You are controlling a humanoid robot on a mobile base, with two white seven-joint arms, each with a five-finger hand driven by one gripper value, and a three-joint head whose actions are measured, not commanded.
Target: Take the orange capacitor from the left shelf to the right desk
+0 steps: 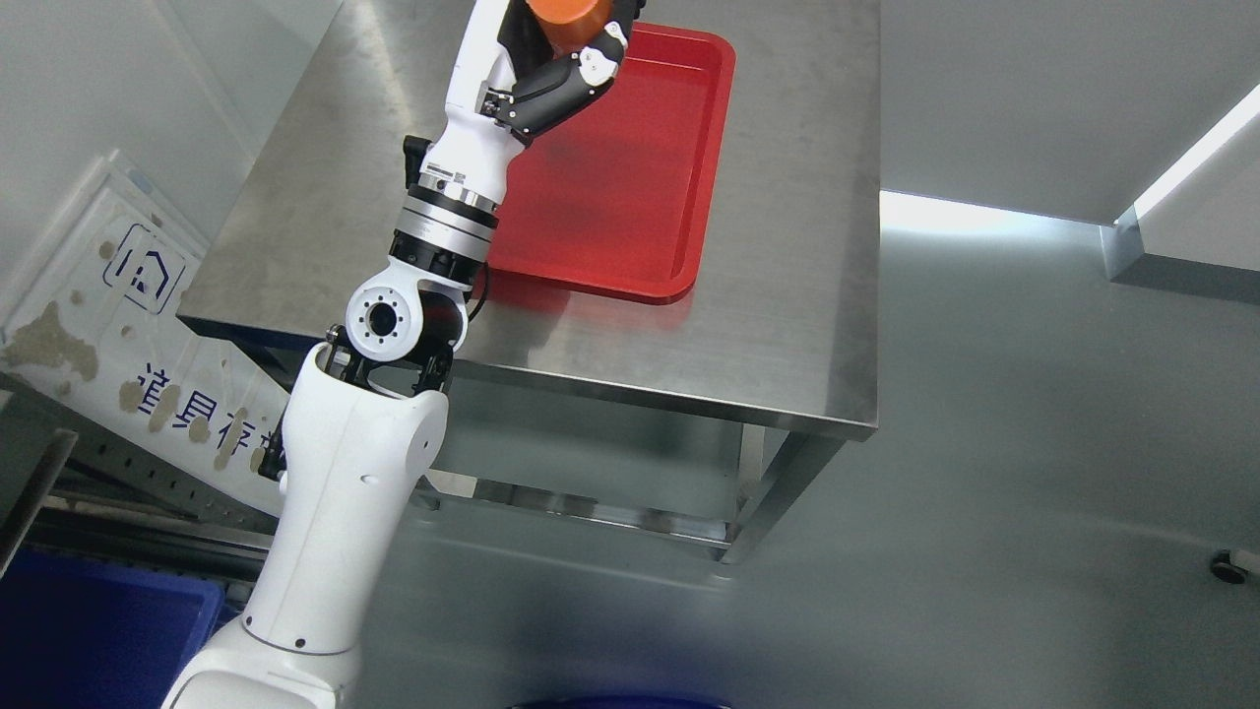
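One red tray (630,177) on steel desk (787,325), grey floor (1034,492).

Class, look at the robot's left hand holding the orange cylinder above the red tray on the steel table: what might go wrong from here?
1. The orange cylindrical capacitor is half cut off by the picture's top edge, so the left hand's grasp cannot be checked; it might slip.
2. Released from that height, it may roll across the red plastic tray, perhaps over the low rim onto the steel table.

Your left arm (345,492) reached up from the lower left, elbow bent, wrist straight; its robot hand (561,59) sat at the top edge, dark fingers (551,89) curled tight around its load.
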